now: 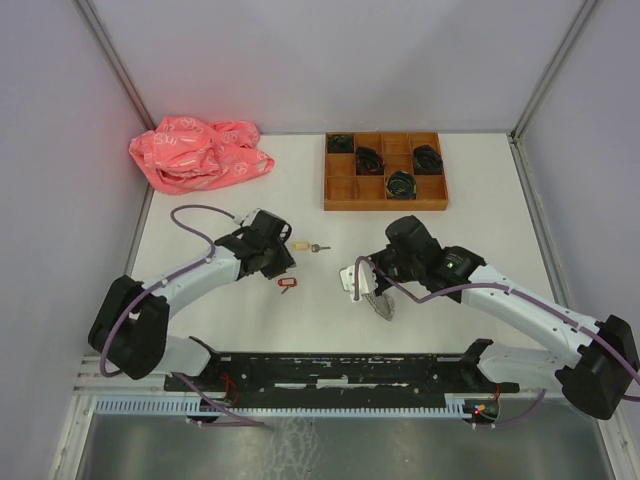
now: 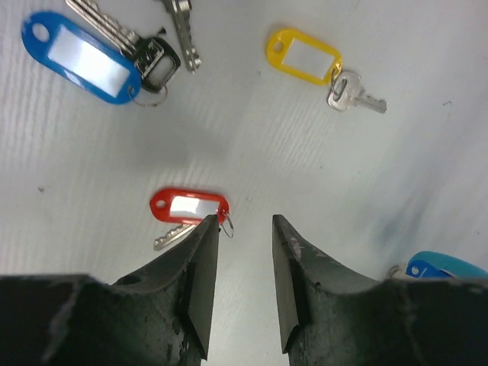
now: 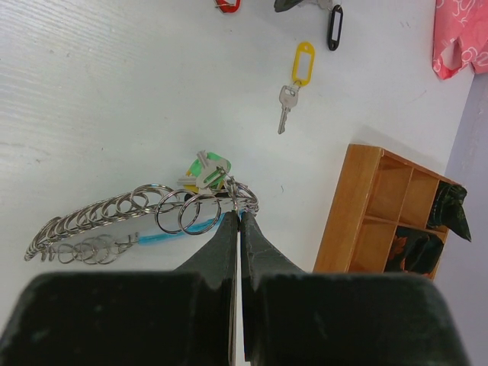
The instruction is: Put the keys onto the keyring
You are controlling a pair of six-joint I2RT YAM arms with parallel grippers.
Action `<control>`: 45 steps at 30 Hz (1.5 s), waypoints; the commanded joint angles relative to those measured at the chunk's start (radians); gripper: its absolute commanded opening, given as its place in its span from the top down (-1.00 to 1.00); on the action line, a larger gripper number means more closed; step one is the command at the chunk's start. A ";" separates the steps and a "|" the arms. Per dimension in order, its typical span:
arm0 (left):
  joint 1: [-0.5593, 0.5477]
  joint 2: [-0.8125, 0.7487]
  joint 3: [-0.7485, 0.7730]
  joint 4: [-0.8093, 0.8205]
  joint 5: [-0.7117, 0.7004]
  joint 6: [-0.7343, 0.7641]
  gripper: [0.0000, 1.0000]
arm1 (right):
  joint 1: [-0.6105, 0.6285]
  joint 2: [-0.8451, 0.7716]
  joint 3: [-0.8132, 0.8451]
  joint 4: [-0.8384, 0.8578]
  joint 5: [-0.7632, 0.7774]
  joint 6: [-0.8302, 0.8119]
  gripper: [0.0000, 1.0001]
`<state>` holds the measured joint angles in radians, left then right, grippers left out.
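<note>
This looks like a robot lab's test cell. A white counter (image 1: 330, 315) is boxed in by blank pale walls (image 1: 350, 60) on metal posts (image 1: 112, 62). A cabled left arm (image 1: 195, 278) and right arm (image 1: 520, 305) are bolted to a black rail (image 1: 330, 368) at the bottom of the frame, with slotted cable duct (image 1: 300, 408) beneath it.

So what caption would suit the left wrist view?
Left gripper, jaws apart, close to a red-tagged key; a yellow-tagged key and blue-tagged keys lie beyond on the white table.
</note>
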<state>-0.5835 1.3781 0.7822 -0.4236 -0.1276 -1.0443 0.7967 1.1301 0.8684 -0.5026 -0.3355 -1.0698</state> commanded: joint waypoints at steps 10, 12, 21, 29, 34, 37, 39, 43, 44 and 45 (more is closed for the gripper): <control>0.103 0.193 0.098 0.062 0.092 0.317 0.46 | 0.009 -0.010 0.024 0.010 -0.004 0.011 0.98; 0.103 0.205 0.078 0.063 0.097 0.313 0.51 | 0.009 -0.009 0.026 0.009 -0.004 0.011 0.99; 0.103 0.150 -0.058 0.074 0.139 0.246 0.56 | 0.010 -0.009 0.030 0.005 -0.002 0.010 0.98; 0.086 0.094 -0.125 0.085 0.193 0.203 0.60 | 0.010 -0.005 0.033 0.004 -0.005 0.011 0.98; 0.043 0.089 -0.144 0.087 0.220 0.164 0.61 | 0.012 -0.007 0.033 0.003 -0.005 0.011 0.98; 0.013 0.080 -0.163 0.094 0.225 0.124 0.62 | 0.012 -0.005 0.033 0.004 -0.005 0.010 0.98; -0.007 0.076 -0.178 0.110 0.231 0.094 0.63 | 0.012 -0.003 0.033 0.005 -0.005 0.010 0.98; -0.047 0.073 -0.196 0.148 0.245 0.034 0.64 | 0.012 -0.001 0.036 0.005 -0.007 0.011 0.99; -0.057 0.073 -0.194 0.156 0.247 0.028 0.63 | 0.012 -0.001 0.035 0.004 -0.007 0.011 0.98; -0.070 0.071 -0.186 0.158 0.246 0.024 0.62 | 0.012 -0.001 0.036 0.004 -0.005 0.011 0.98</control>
<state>-0.6109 1.4387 0.6235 -0.2459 0.1196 -0.9497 0.8032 1.1328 0.8684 -0.5182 -0.3351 -1.0698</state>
